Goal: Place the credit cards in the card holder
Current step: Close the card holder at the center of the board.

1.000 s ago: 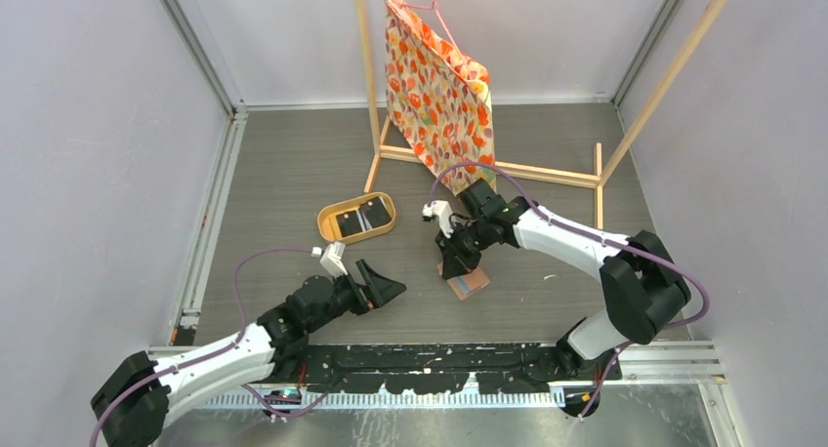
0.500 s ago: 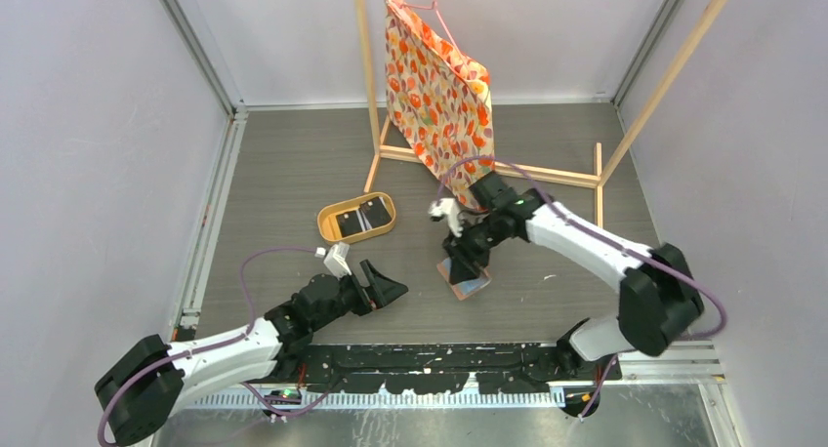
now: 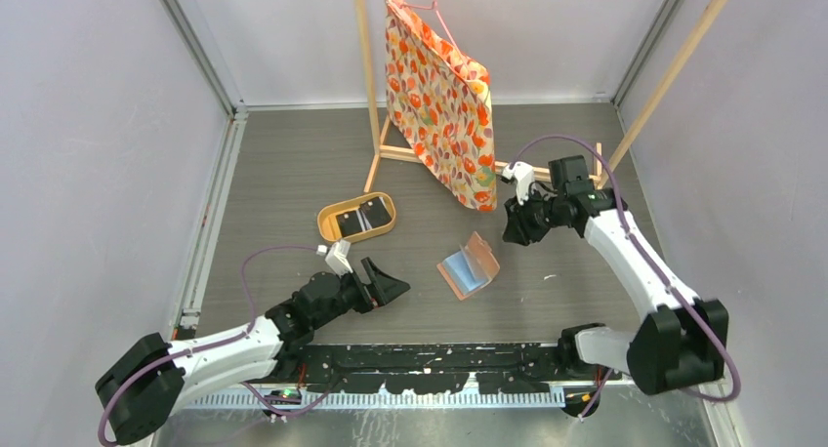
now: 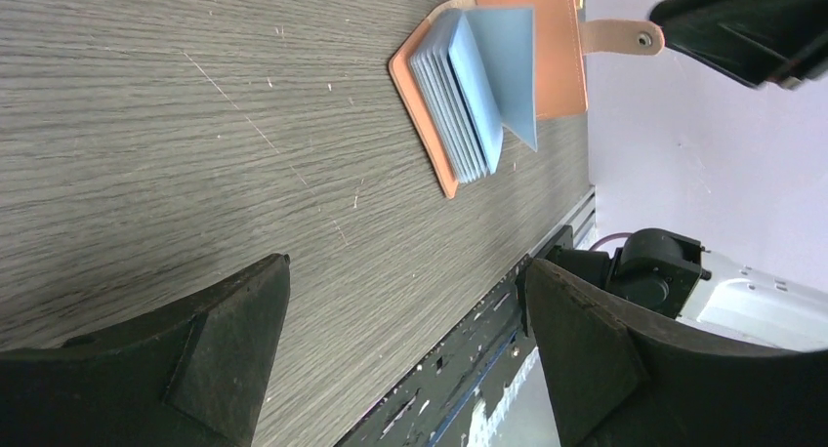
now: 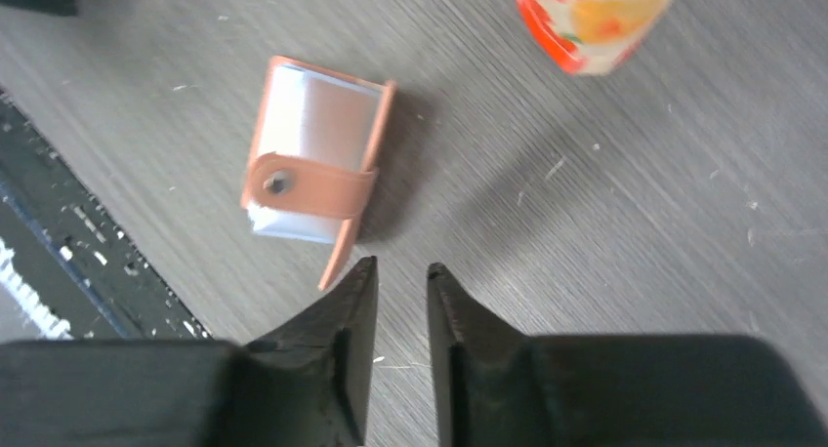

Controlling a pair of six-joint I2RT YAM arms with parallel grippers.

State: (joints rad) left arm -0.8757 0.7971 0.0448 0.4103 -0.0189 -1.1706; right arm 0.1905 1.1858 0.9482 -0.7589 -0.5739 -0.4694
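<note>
The card holder (image 3: 469, 266) lies spread open on the table, its salmon cover down and its grey-blue slots fanned up (image 4: 488, 76); its snap tab arches over it in the right wrist view (image 5: 312, 164). Two dark credit cards (image 3: 357, 217) lie in the oval tray (image 3: 326, 220). My right gripper (image 3: 514, 229) hangs above the table to the right of the holder, apart from it, its jaws open only a narrow gap (image 5: 401, 265) with nothing between them. My left gripper (image 3: 393, 281) sits low, left of the holder, wide open and empty (image 4: 407, 264).
A floral bag (image 3: 439, 96) (image 5: 586, 18) hangs from a wooden rack (image 3: 517, 171) behind the holder, its bottom corner close to my right gripper. The black rail of the arm bases (image 3: 430, 359) runs along the near edge. Walls enclose the table.
My right gripper has let go of the card holder, opened a little, and swung up and away to the right. The holder now lies fanned open. My left arm barely moved.
</note>
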